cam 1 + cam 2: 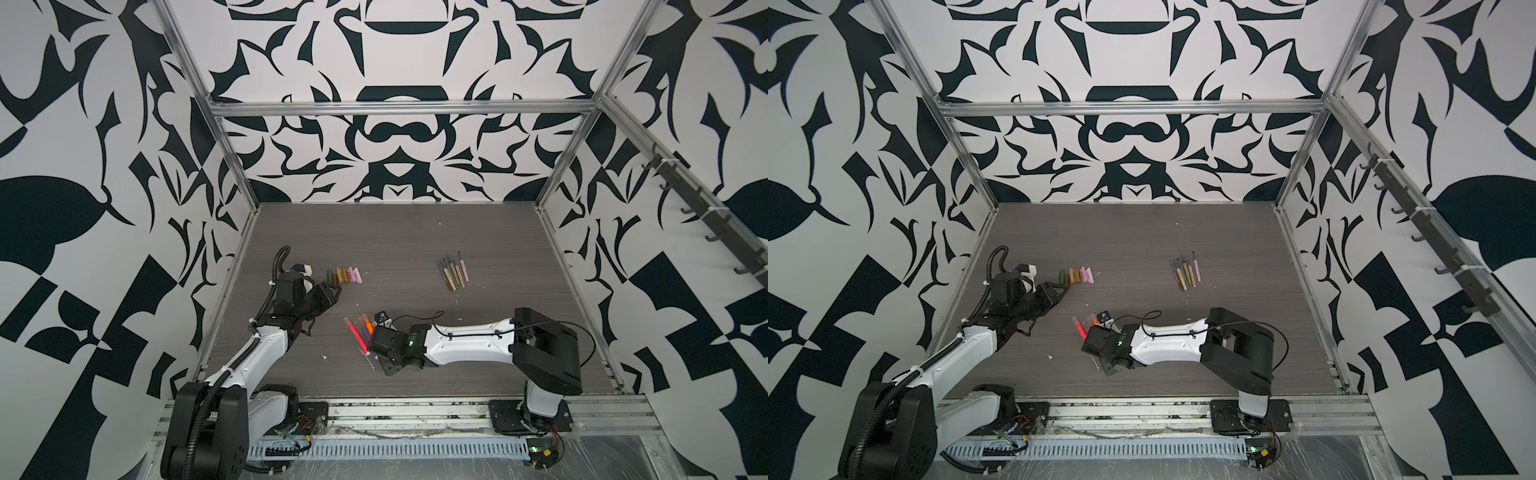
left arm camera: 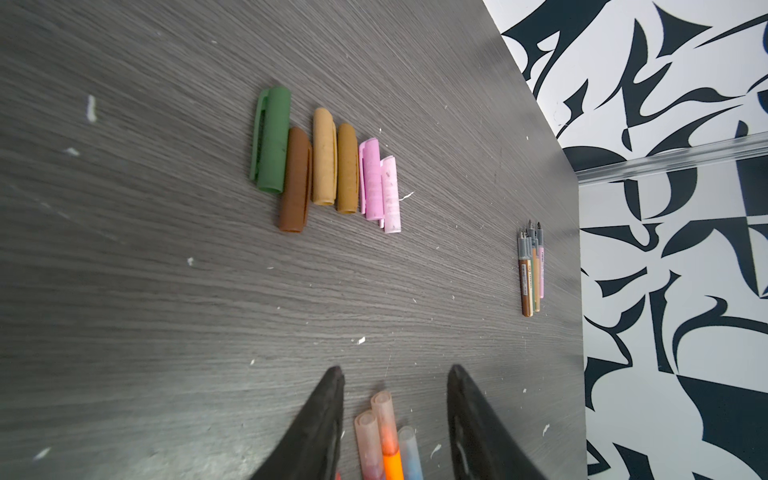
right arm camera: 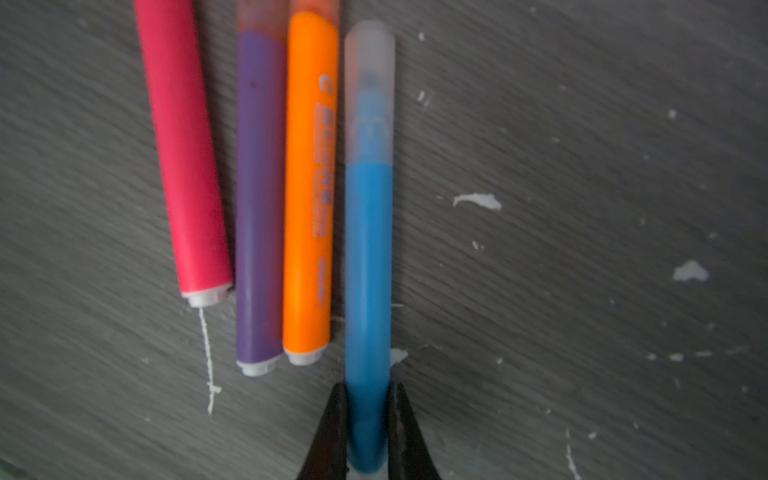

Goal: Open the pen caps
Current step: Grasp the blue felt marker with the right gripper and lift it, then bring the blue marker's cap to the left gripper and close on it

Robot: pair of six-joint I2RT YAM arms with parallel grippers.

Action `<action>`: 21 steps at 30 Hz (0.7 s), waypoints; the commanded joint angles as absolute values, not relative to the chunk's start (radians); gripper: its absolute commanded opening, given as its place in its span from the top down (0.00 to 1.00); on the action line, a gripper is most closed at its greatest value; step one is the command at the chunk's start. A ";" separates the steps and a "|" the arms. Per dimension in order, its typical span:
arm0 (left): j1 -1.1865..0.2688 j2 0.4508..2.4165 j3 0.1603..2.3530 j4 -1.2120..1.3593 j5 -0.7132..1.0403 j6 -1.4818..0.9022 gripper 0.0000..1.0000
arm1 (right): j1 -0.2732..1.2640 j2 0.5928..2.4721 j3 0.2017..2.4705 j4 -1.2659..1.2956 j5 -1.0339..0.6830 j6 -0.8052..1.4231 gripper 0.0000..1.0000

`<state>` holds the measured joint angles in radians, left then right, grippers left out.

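Note:
Four thick pens lie side by side near the table's middle: pink, purple, orange and blue. My right gripper is shut on the blue pen near its back end. A pale translucent cap sits on its tip. In both top views the wrist hides these fingers; the pens show beside it. My left gripper hangs open and empty above the table, left of the pens. The pens' translucent caps show beyond its fingers. Several loose muted caps lie in a row.
Several thin uncapped pens lie together at the back right of the grey table. The loose cap row sits just past my left gripper. White flecks dot the tabletop. Metal frame rails border the table.

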<state>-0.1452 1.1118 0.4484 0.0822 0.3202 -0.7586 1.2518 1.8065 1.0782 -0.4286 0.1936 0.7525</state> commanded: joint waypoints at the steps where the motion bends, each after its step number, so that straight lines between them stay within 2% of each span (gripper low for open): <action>1: -0.144 1.088 0.482 0.018 0.317 -0.734 0.56 | 1.249 1.752 1.107 -0.521 0.237 0.758 0.90; 4: -0.146 1.035 0.526 -0.057 0.325 -0.752 0.56 | 1.217 1.680 1.127 -0.592 0.253 0.727 0.92; 6: -0.155 1.008 0.562 -0.097 0.346 -0.787 0.54 | 1.168 1.614 1.118 -0.601 0.206 0.696 0.92; 12: -0.296 1.013 0.647 -0.121 0.372 -0.907 0.52 | 0.968 1.442 1.077 -0.539 -0.091 0.637 0.95; 15: -0.365 1.044 0.693 -0.143 0.354 -0.927 0.52 | 0.903 1.425 1.098 -0.551 -0.178 0.621 1.00; 21: -0.410 1.129 0.796 -0.194 0.395 -0.913 0.48 | 0.868 1.455 1.164 -0.610 -0.208 0.585 1.00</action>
<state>-0.4049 1.1015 0.7490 -0.1417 0.3676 -0.9024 0.8749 1.4498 1.1114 -0.5812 -0.1425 0.6247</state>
